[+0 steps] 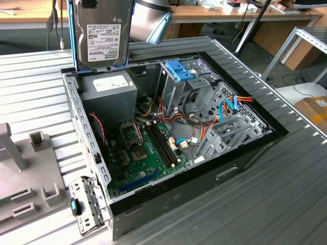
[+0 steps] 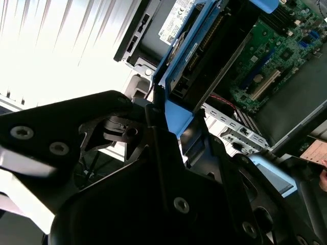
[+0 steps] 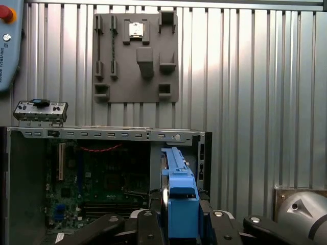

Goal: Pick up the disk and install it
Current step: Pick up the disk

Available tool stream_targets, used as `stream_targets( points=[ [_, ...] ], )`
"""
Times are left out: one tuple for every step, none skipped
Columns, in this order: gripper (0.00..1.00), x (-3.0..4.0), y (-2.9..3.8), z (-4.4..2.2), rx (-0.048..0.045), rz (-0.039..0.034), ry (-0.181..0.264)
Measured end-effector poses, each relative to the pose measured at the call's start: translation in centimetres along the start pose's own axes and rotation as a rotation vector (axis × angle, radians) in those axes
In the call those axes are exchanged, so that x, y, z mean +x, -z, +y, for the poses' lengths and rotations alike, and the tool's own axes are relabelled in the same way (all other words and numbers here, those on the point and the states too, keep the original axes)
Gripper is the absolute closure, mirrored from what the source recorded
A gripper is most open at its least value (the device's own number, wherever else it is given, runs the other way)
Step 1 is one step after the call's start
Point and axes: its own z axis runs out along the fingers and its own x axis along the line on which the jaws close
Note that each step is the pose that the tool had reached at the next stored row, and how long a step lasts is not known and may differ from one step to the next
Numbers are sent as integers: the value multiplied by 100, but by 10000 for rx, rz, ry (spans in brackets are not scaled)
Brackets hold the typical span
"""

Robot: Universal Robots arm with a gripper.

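Observation:
The disk (image 1: 102, 33), dark grey with a white label and light-blue rails, hangs upright above the back edge of the open computer case (image 1: 245, 153), over the power-supply box (image 1: 110, 89). In both wrist views my gripper (image 3: 181, 227) is shut on the disk's blue carrier (image 3: 179, 189), with a black finger (image 3: 148, 224) on each side. In the second wrist view the disk (image 2: 196, 56) reaches out from the gripper (image 2: 179, 130) over the motherboard (image 2: 276, 56). The silver drive cage with a blue latch (image 1: 179, 71) stands in the case, to the exterior view's right of the disk.
The case lies open on a ribbed metal table (image 1: 296, 194). A grey fixture tray (image 1: 25, 168) and a small metal bracket (image 1: 84, 204) sit at the exterior view's left. Loose coloured cables (image 1: 225, 109) cross the case interior. The arm's elbow (image 1: 150, 20) is behind the disk.

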Motion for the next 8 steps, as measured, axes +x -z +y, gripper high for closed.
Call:
stream_targets(
  points=[
    [63, 0, 0, 0, 0, 0, 0],
    [63, 0, 0, 0, 0, 0, 0],
    [63, 0, 0, -1, 0, 0, 0],
    [63, 0, 0, -1, 0, 0, 0],
    [63, 0, 0, -2, -1, 0, 0],
    [63, 0, 0, -11, -1, 1, 2],
    [63, 0, 0, -26, 1, -1, 0],
    [63, 0, 0, -48, 0, 0, 0]
  ],
)
